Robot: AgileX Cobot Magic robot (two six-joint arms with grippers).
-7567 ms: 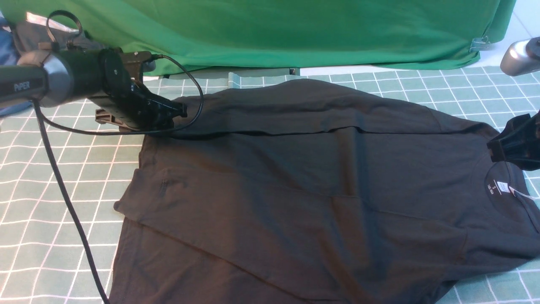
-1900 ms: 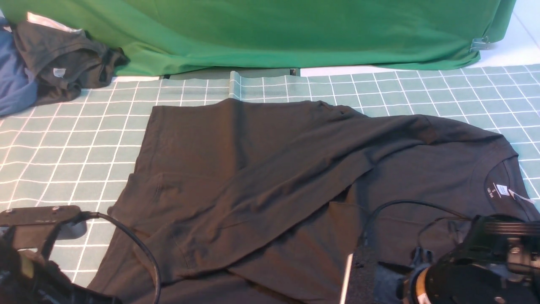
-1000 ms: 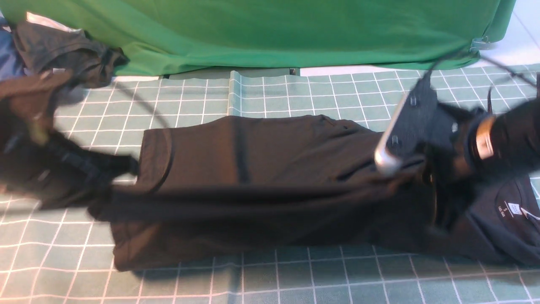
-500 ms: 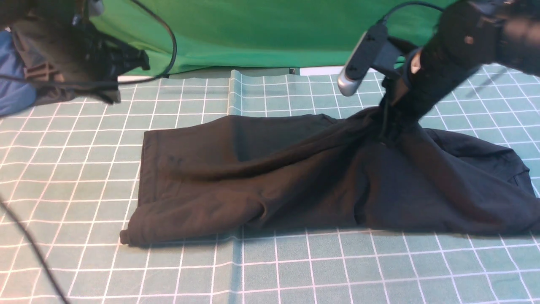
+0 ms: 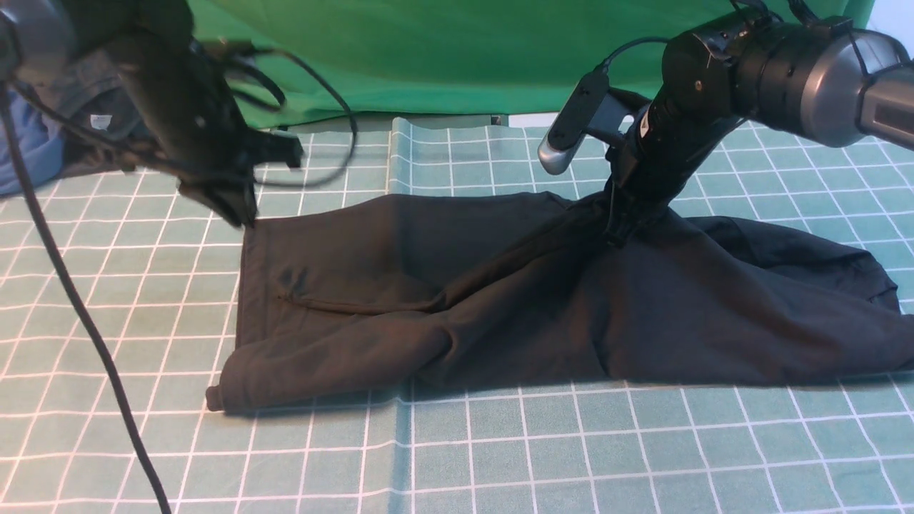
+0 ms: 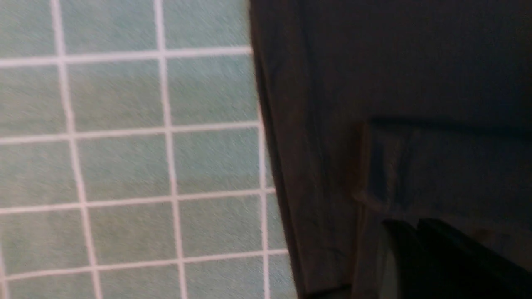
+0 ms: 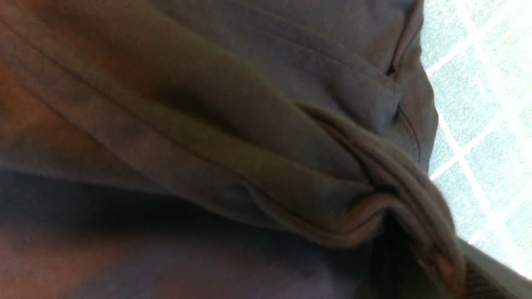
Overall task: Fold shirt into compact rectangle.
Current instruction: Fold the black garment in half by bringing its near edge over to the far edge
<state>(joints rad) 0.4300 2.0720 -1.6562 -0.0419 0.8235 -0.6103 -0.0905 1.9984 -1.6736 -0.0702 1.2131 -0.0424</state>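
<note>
Now the shirt [image 5: 500,300] lies long-ways left to right on the checked mat [image 5: 500,457], the right gripper [image 5: 620,232] pinching its far edge up, the left gripper [image 5: 239,210] at its far-left corner, shut or open unclear.

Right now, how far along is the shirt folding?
Partly there. The shirt already lies doubled into a long band on the checked mat. The right hand pinches its far edge into a raised peak; the left hand is at the far left corner. Flattening and folding the ends in remain.
</note>
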